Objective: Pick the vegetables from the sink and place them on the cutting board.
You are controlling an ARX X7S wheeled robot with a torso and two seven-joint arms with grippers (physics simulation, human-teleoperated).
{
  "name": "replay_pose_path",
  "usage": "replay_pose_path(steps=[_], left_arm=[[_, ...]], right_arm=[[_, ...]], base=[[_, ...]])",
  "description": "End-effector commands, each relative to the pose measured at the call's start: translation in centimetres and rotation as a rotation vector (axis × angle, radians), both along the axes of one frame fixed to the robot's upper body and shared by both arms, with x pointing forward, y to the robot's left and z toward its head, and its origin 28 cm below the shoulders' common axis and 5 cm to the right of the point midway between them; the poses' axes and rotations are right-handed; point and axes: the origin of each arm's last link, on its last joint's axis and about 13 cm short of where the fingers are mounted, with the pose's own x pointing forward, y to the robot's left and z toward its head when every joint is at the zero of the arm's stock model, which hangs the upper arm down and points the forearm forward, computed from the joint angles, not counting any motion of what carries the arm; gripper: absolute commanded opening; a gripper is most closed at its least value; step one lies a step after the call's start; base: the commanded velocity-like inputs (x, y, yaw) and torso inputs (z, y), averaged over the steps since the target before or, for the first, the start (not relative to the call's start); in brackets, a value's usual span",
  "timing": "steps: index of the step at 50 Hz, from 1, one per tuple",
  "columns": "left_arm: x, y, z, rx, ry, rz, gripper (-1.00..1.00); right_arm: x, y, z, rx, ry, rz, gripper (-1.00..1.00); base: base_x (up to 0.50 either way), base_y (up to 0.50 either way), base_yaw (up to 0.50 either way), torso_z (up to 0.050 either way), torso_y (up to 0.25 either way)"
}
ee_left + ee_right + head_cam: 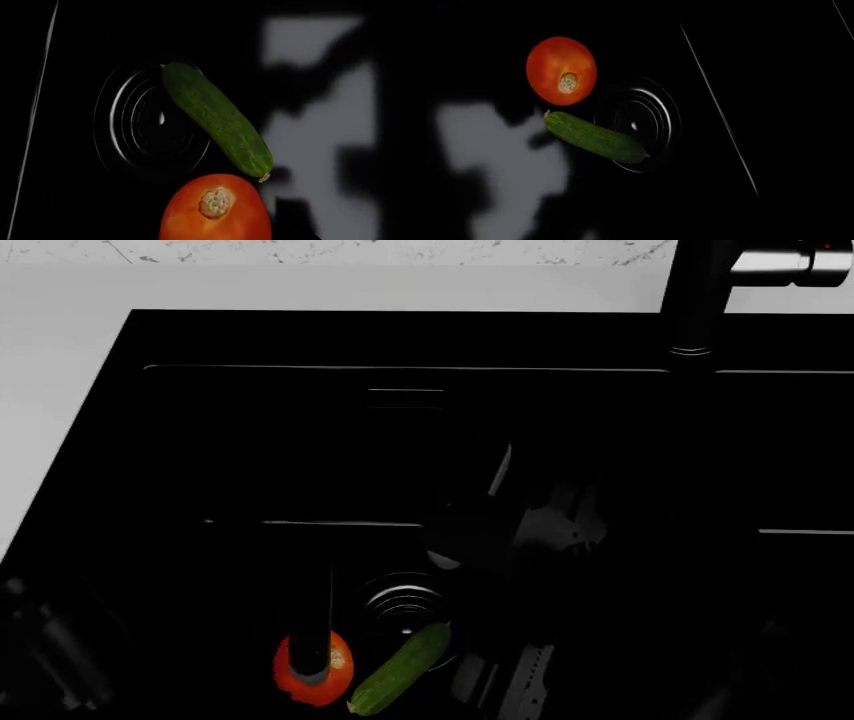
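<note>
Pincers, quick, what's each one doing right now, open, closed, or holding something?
Left pincer: cannot be told; too dark to make out.
Right pincer: cannot be told; too dark to make out.
</note>
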Motion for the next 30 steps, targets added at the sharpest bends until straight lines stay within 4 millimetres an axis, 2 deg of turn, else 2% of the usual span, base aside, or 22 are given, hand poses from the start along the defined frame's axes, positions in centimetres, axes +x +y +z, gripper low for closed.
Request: replay_pose_path(steps=[1, 10, 11, 14, 21, 24, 30], left_arm=[[0.2, -0.7, -1.3, 0.041, 0.010, -0.007, 1.00], [0.2, -0.8, -2.7, 0.160, -0.031, -0.006, 1.00], [0.3, -0.8, -2.8, 0.160, -0.033, -0.003, -1.00], [0.5, -0.9, -3.1, 0.116, -0.223, -0.019, -1.00], [0.7, -1.2, -2.5, 0.010, -0.300, -0.016, -1.00], [1.0, -1.0, -1.5, -0.068, -0.391, -0.010, -1.00], [0.8, 0.1, 0.4, -0.114, -0.437, 0.031, -1.00]], right_arm=[[-0.2, -0.1, -0.3, 0.006, -0.001, -0.001, 1.00], [-0.3, -0.2, -0.6, 0.006, -0.002, -0.004, 1.00], [-0.3, -0.2, -0.6, 0.006, -0.002, -0.004, 1.00], [-0.4, -0.2, -0.7, 0.009, -0.004, -0.004, 1.00], [-0.4, -0.2, -0.7, 0.011, -0.010, -0.010, 1.00], [-0.4, -0.2, -0.6, 0.011, -0.013, -0.012, 1.00], [-0.2, -0.1, -0.3, 0.021, -0.032, -0.029, 1.00]], base=[[0.00, 0.00, 0.00, 0.000, 0.000], [0.00, 0.00, 0.00, 0.000, 0.000], [0.00, 0.00, 0.00, 0.000, 0.000], [0.00, 0.00, 0.00, 0.000, 0.000], [0.00, 0.00, 0.00, 0.000, 0.000], [0.00, 0.00, 0.00, 0.000, 0.000], [0.00, 0.00, 0.00, 0.000, 0.000]])
